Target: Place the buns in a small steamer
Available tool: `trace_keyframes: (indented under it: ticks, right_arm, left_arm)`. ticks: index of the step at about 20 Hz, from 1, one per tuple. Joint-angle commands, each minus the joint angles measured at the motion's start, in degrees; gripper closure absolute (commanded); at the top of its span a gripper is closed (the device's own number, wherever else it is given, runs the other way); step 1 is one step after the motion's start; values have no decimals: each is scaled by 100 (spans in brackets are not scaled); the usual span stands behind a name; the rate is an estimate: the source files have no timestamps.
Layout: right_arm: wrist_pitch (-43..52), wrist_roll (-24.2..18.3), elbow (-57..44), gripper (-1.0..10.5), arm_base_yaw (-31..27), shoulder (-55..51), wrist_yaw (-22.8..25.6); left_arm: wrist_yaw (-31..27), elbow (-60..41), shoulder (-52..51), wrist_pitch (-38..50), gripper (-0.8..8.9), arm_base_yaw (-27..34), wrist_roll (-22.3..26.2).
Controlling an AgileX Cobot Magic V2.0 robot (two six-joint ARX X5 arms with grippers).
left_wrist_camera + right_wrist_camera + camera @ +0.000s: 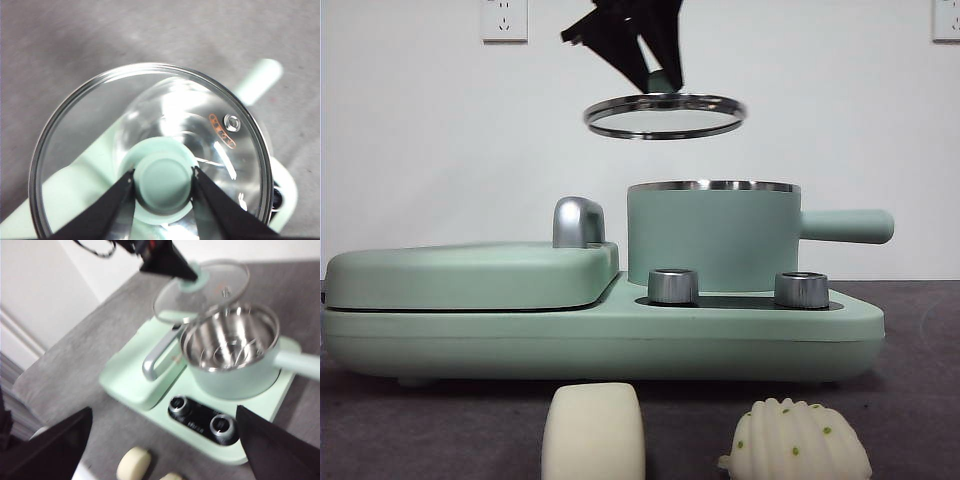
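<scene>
Left gripper [162,180]: jaws clamped on lid [665,116] knob, lid hanging above small steamer [712,237]. Carry level, set aside. Right gripper [165,440]: spread wide, empty. Buns [593,432] in front, untouched.

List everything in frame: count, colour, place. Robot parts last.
mint-green round pot with straight side handle: 1, mint with steel rim, uncovered, on the cooker base beside the grill plate
steel-rimmed glass lid with green knob: 1, held in the air above the pot
flat mint-green hinged grill plate with chrome handle: 1, on the same base
steel control dials: 2, on the base below the pot
smooth cream block bun: 1, on the grey table in front of the base
white ridged shell bun with green dots: 1, beside the cream bun
wall sockets: 2, white, on the wall
left end effector: black, clamped on the lid knob
right end effector: black, open, above the table, holding nothing
</scene>
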Motion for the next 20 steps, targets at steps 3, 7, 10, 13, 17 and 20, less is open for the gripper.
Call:
trace_keyframes:
  ticks: [3,7,10,13,17,20]
  right_arm:
    - [-72,525,249,487,597,603,138]
    - [-66,872,313,487,1714,1314,774]
    - [-26,1150,317,488,2769,1923,1495]
    - [212,1639,354,488,3807,2638,2076]
    - [251,2103,612,488,4942,3720,2872]
    - [267,2269,804,488,5486,4516,3222]
  left_arm:
    - [11,264,-225,96,727,490,-28]
    - [11,264,-302,103,727,975,-131]
    - [11,264,-313,105,727,1290,-153]
    - [11,267,-313,136,727,1576,-164]
    - [13,267,-313,164,727,1884,-201]
    - [13,267,-313,201,727,2050,-284]
